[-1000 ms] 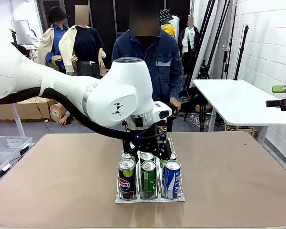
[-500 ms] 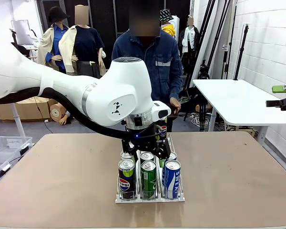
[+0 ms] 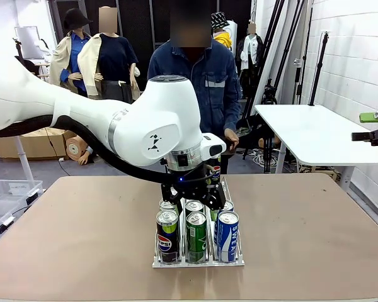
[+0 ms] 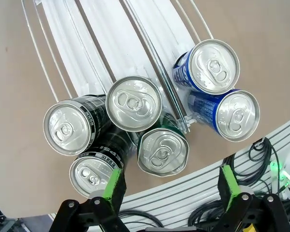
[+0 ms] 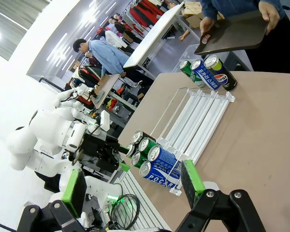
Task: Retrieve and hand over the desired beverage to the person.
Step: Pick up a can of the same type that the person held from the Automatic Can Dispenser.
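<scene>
Left gripper (image 4: 171, 187): jaws wide open, nothing between the green pads. It hangs straight above the near end of the rack (image 4: 111, 38) and touches no can. Green can (image 4: 163, 150) is closest to the finger gap; a second can (image 4: 134, 103) is just past it in the same middle lane, label hidden. Black Pepsi cans (image 4: 65, 130) fill one outer lane and blue cans (image 4: 237, 116) the other, two per lane, all upright.

Right gripper (image 5: 133, 186): also open and empty, well back from the rack, off to the side of the table (image 5: 261, 140).

Three more cans (image 5: 208, 72) stand at the rack's far end. Can't tell which drink is wanted.

Person (image 3: 205, 82) stands at the far edge of the table, holding a dark flat board (image 5: 232, 34) in both hands.
</scene>
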You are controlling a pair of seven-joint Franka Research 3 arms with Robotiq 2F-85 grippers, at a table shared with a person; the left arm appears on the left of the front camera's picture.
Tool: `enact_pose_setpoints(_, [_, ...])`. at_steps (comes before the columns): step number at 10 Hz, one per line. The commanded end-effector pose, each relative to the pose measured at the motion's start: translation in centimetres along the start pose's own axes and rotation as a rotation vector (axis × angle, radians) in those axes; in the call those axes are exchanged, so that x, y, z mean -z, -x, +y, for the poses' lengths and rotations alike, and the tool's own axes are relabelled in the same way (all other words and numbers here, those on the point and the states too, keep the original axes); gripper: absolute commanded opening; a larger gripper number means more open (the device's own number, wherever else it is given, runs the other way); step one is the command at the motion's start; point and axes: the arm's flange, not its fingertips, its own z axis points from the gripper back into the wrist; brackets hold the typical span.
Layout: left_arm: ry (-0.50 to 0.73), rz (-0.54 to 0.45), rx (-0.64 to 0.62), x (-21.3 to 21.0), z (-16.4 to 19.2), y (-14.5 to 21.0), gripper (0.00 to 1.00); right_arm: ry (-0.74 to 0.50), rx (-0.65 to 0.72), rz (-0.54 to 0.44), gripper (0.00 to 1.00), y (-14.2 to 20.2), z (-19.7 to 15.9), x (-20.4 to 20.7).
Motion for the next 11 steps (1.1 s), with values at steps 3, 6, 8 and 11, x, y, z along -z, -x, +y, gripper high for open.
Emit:
enact_pose_setpoints(3, [0.0, 0.0, 0.0, 0.0, 0.0, 0.0, 1.0, -0.014, -0.002, -0.006, 1.0, 0.0, 0.1, -0.1])
enact_pose_setpoints(6, [-0.011, 0.022, -0.001, -0.2, -1.0, -0.8, 1.0, -0.014, -0.002, -0.006, 1.0, 0.0, 0.1, -0.1])
enact_pose_setpoints(8, [-0.032, 0.025, -0.012, 0.2, -1.7, -1.6, 1.0, -0.014, -0.002, -0.006, 1.0, 0.0, 0.1, -0.1])
enact_pose_setpoints(11, [-0.067, 0.035, -0.027, 1.3, -2.6, -2.3, 1.0, -0.014, -0.002, -0.006, 1.0, 0.0, 0.1, -0.1])
